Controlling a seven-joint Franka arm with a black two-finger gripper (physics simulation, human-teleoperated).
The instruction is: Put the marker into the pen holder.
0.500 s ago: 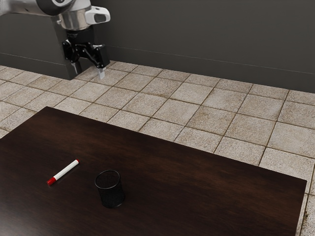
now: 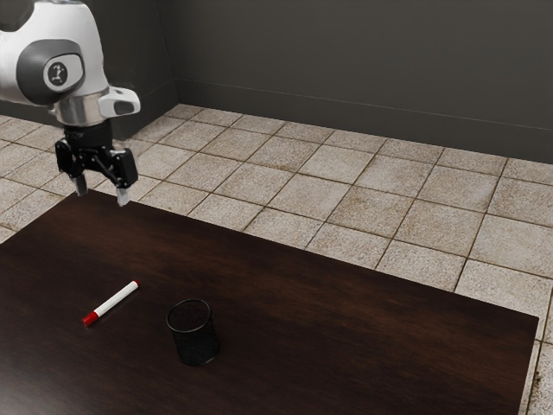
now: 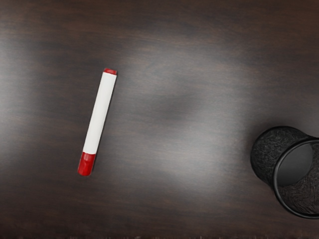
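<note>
your hand [image 2: 102,192] is open; centre it over the marker [image 2: 113,301], in from the surface [image 2: 346,337] corner at the exterior view's left. straddle the barrel [image 3: 99,113] squarely before lowering.

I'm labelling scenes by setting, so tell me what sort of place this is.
Probably a plain simulated room, its purpose unclear: a tiled floor, a bare dark-grey wall and a dark wooden table.
</note>
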